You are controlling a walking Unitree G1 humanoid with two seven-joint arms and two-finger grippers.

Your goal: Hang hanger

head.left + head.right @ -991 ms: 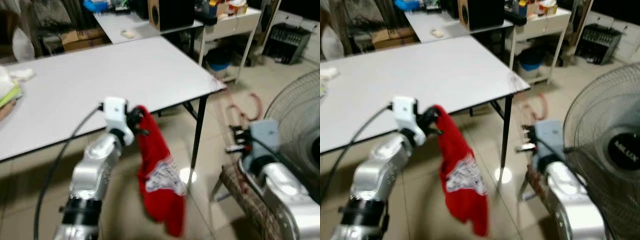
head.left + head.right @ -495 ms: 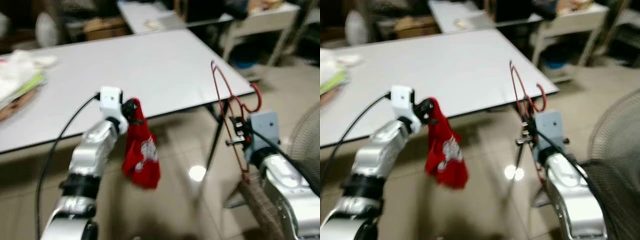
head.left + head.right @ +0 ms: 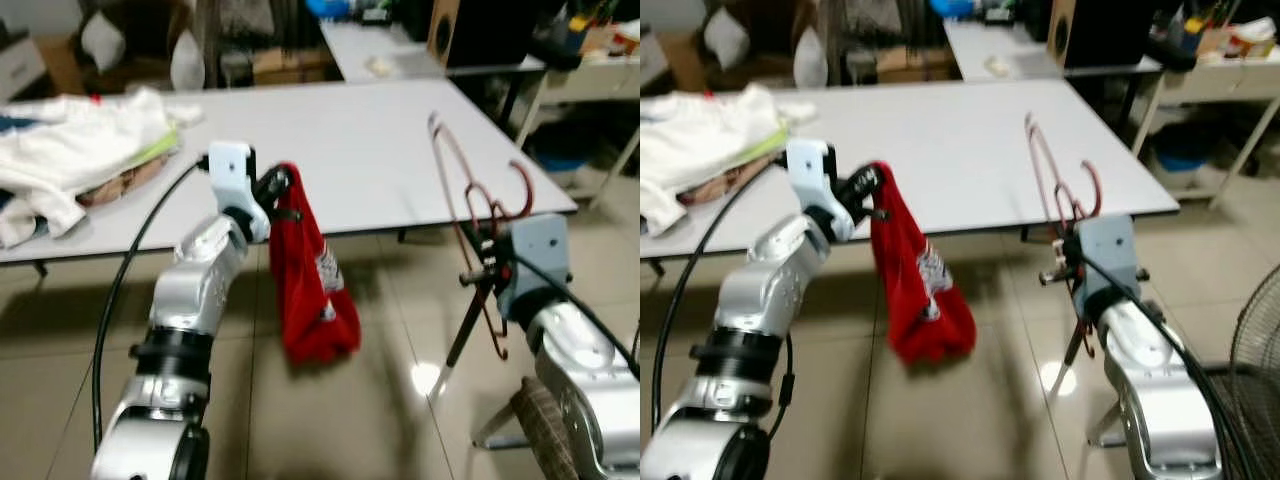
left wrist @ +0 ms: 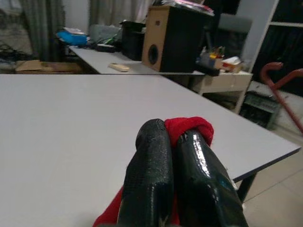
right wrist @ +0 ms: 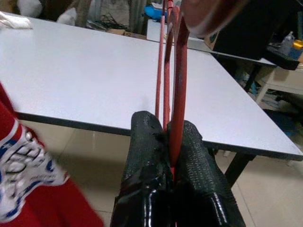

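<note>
My left gripper (image 3: 277, 190) is shut on a red shirt (image 3: 310, 285) with a white print, which hangs limp below it in front of the white table (image 3: 330, 140). In the left wrist view the black fingers (image 4: 161, 179) pinch a fold of the red cloth (image 4: 191, 126). My right gripper (image 3: 480, 262) is shut on a red wire hanger (image 3: 462, 190), held upright with its hook (image 3: 522, 185) pointing right, near the table's right front corner. In the right wrist view the fingers (image 5: 156, 170) clamp the hanger's wires (image 5: 173, 71).
A heap of white and pale clothes (image 3: 85, 140) lies on the table's left part. Behind stand a second table (image 3: 400, 50) with a speaker (image 3: 480, 30) and a white shelf (image 3: 1230, 80). A fan's edge (image 3: 1255, 370) is at the far right. Tiled floor lies below.
The camera has swung left, so the clothes heap has come further into view and the fan has slid mostly out. Both grippers keep their hold; the shirt hangs higher and the hanger stays upright.
</note>
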